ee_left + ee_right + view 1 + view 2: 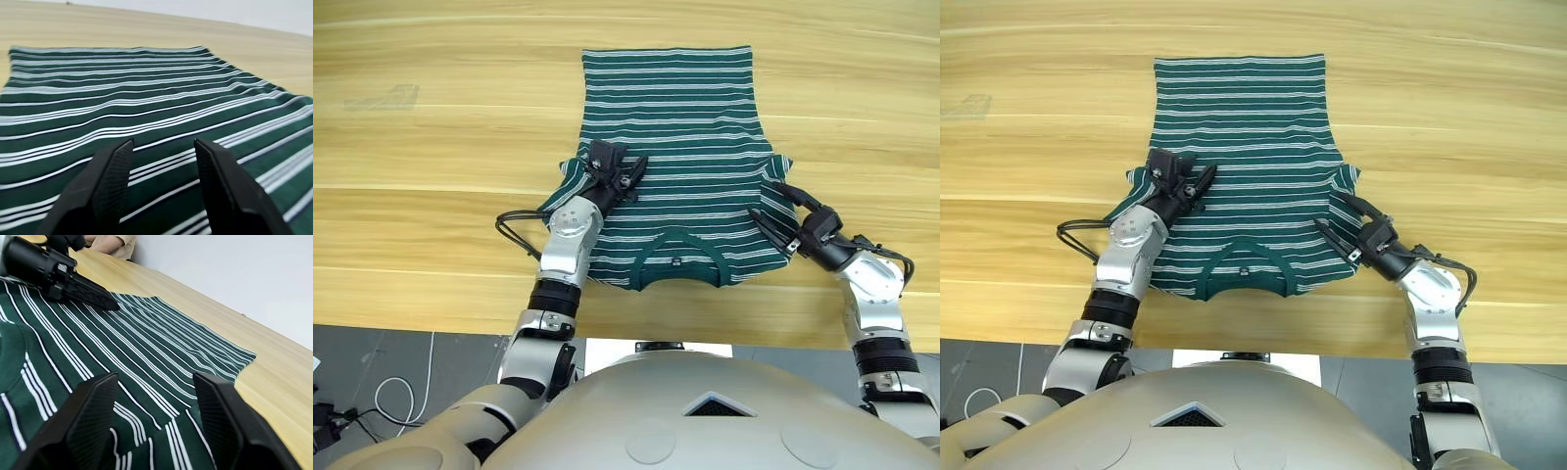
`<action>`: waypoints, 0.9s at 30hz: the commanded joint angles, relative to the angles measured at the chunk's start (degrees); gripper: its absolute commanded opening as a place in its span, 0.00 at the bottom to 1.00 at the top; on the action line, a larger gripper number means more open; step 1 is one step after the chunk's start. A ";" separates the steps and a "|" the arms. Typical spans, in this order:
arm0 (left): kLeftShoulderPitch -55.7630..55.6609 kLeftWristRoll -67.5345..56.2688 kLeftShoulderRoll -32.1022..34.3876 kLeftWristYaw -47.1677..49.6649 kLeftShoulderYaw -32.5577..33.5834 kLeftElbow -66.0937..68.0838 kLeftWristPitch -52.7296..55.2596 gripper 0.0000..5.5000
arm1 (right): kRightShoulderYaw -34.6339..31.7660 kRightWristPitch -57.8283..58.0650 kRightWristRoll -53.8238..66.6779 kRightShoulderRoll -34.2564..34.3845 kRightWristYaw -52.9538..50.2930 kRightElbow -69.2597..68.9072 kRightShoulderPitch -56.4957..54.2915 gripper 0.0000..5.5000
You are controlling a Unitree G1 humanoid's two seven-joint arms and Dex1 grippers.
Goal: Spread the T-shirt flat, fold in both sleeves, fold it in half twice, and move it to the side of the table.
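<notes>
Wooden table (pixel 431 147): striped T-shirt (pixel 675 117) flat at centre, collar at 6 o'clock. Left gripper (pixel 634 174) over shirt's 8 o'clock, fingers apart, empty; its arm hides that shoulder. Right gripper (pixel 762 199) at 4 o'clock edge, fingers apart.

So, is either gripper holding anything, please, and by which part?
Nothing is held: the left gripper and right gripper are open over the T-shirt.

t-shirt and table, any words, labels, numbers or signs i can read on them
No text here can be read.
T-shirt: small neck tag, too small to read.
Table: faint grey patch near its far left, nothing legible on it.
</notes>
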 commanded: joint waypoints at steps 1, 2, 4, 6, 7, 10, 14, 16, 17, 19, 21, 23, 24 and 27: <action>6.68 0.09 1.46 2.06 2.63 -0.22 3.29 0.42 | -0.68 1.16 -0.84 0.86 -1.85 1.04 -0.86 0.51; 7.88 0.19 1.64 2.31 3.03 -0.72 3.60 0.42 | -1.34 1.40 -0.48 0.70 -2.20 1.59 -1.19 0.51; 9.94 0.31 2.35 2.32 3.63 -2.20 3.64 0.42 | -3.08 1.79 0.08 -0.13 -3.12 2.82 -1.87 0.51; 11.46 0.60 3.30 1.56 3.68 -4.04 3.29 0.42 | -4.48 2.96 -1.95 -0.73 -5.87 4.97 -3.09 0.51; 11.86 0.63 3.54 1.24 3.63 -4.63 3.27 0.42 | -4.74 3.68 -3.09 -0.79 -7.14 6.04 -3.81 0.51; 12.44 0.92 3.73 0.36 2.62 -6.02 3.00 0.42 | -3.21 5.52 -10.21 -1.66 -12.14 10.11 -6.30 0.51; 13.24 1.19 3.10 0.09 1.43 -7.88 3.08 0.42 | -2.39 7.43 -14.82 -2.61 -14.86 6.37 -5.29 0.51; 13.02 1.32 2.81 0.40 1.40 -7.67 3.01 0.42 | -1.90 7.87 -14.12 -2.81 -13.68 1.92 -3.53 0.51; 12.67 1.38 2.67 0.56 1.46 -7.24 2.96 0.42 | -1.88 7.86 -12.36 -2.94 -12.39 -1.12 -2.18 0.51; 11.89 1.43 2.48 0.77 1.64 -6.06 2.74 0.42 | -2.78 8.78 -8.44 -3.18 -10.66 -7.20 0.03 0.51; 11.38 1.39 2.44 1.08 2.08 -4.84 2.56 0.42 | -2.71 10.23 -7.89 -3.56 -10.01 -11.62 0.92 0.51; 11.20 1.44 2.44 1.09 2.10 -4.65 2.46 0.42 | -1.56 10.94 -9.50 -3.78 -9.83 -13.08 1.45 0.51; 11.06 1.49 2.38 1.02 1.98 -4.71 2.45 0.42 | -1.23 10.59 -10.18 -3.96 -9.83 -13.10 1.70 0.51; 10.17 1.74 2.48 1.14 2.17 -3.25 2.13 0.42 | -3.43 11.46 -4.92 -4.62 -8.42 -17.94 3.70 0.51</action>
